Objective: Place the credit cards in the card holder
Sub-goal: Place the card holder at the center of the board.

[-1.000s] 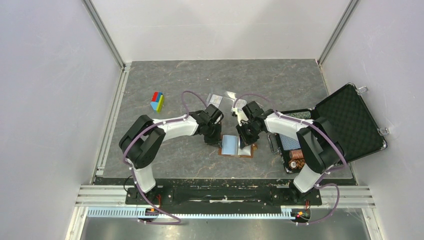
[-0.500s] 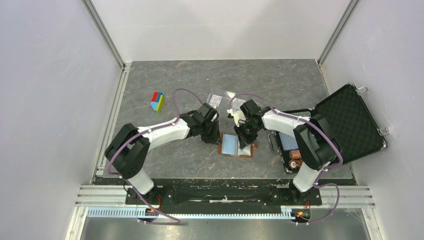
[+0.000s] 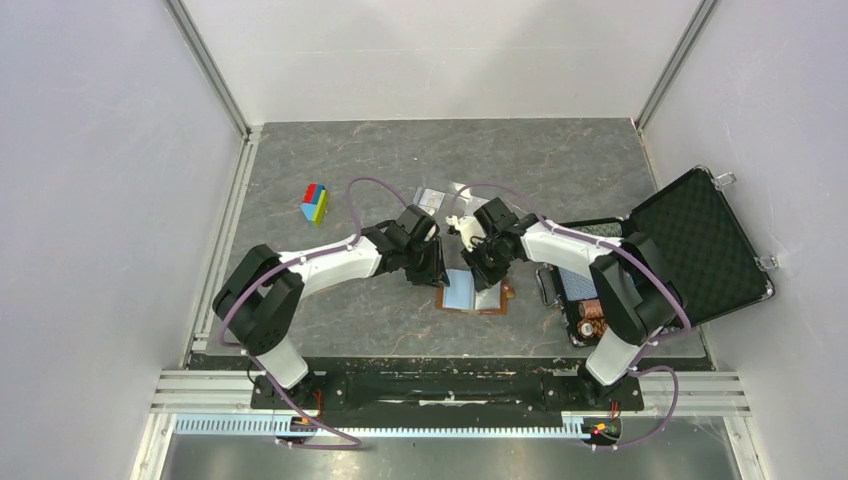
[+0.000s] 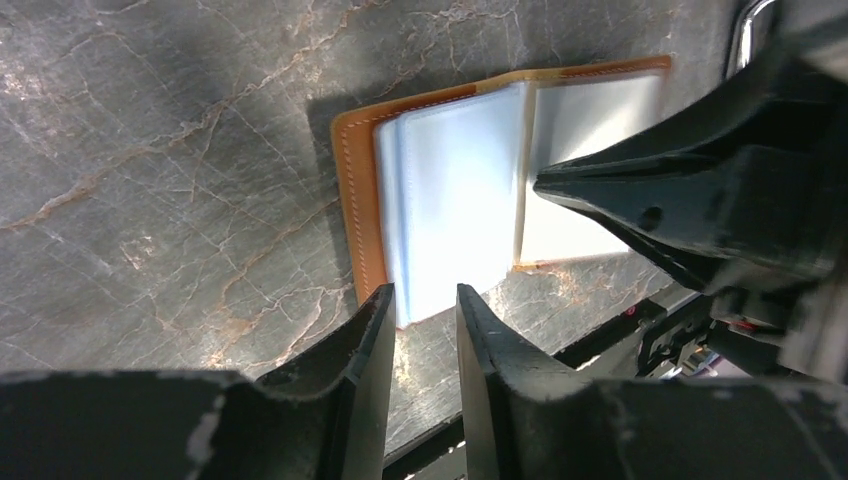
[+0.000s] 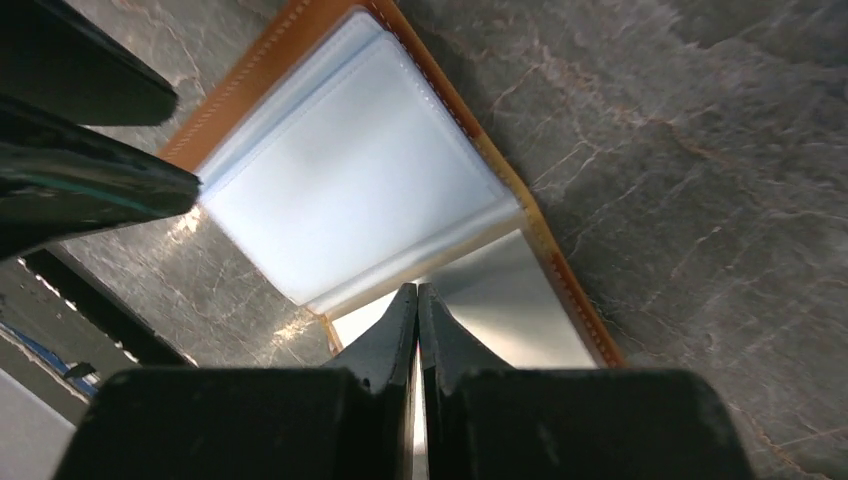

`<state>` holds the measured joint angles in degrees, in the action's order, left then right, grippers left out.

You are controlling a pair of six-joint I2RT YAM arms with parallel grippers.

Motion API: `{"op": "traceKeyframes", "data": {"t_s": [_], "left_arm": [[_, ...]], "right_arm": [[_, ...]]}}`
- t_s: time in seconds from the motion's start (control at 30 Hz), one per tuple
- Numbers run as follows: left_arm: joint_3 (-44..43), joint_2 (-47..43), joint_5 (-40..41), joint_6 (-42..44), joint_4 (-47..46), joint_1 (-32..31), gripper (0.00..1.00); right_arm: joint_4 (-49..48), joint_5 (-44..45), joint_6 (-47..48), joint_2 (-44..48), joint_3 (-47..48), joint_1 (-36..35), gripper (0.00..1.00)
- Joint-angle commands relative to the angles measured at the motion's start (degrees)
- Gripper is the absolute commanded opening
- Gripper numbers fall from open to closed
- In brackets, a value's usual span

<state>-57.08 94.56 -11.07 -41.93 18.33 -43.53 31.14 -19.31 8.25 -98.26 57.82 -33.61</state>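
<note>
At table centre, between my two grippers, the card holder (image 3: 470,293) lies open and flat, clear sleeves uppermost. Over the last second my left gripper (image 4: 424,300) has gone from shut to a narrow gap. It now sits at the holder's left edge, a sleeve corner just beyond its fingertips, nothing clamped. My right gripper (image 5: 417,297) stays pressed together, its tip on the sleeves beside the fold. Neither gripper carries a card, so insertion probably awaits a fetch. What appear to be the credit cards (image 3: 430,197) lie farther out on the table.
</note>
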Motion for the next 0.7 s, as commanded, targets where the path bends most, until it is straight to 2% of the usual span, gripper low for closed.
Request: {"op": "traceKeyframes", "data": {"t_s": [0.0, 0.13, 0.27, 0.47, 0.67], "left_arm": [[-2.8, 1.2, 1.3, -1.5, 0.2, 0.0, 0.37], [-3.7, 1.1, 4.8, -0.8, 3.4, 0.1, 0.43], [-3.7, 0.9, 5.9, -0.5, 4.2, 0.0, 0.44], [-4.1, 4.4, 5.4, -1.1, 4.8, 0.0, 0.45], [-5.2, 7.7, 3.1, -1.1, 3.6, 0.0, 0.45]], "right_arm": [[-5.7, 1.3, -4.5, 4.8, -1.3, 1.1, 0.05], [-6.5, 1.2, -8.2, 7.1, -2.9, 2.8, 0.06], [-6.4, 4.2, -11.3, 8.5, -4.6, 3.4, 0.06], [-3.9, 8.9, -10.8, 8.4, -7.0, 3.7, 0.05], [-5.0, 8.5, -8.8, 6.1, -11.4, 3.7, 0.00]]}}
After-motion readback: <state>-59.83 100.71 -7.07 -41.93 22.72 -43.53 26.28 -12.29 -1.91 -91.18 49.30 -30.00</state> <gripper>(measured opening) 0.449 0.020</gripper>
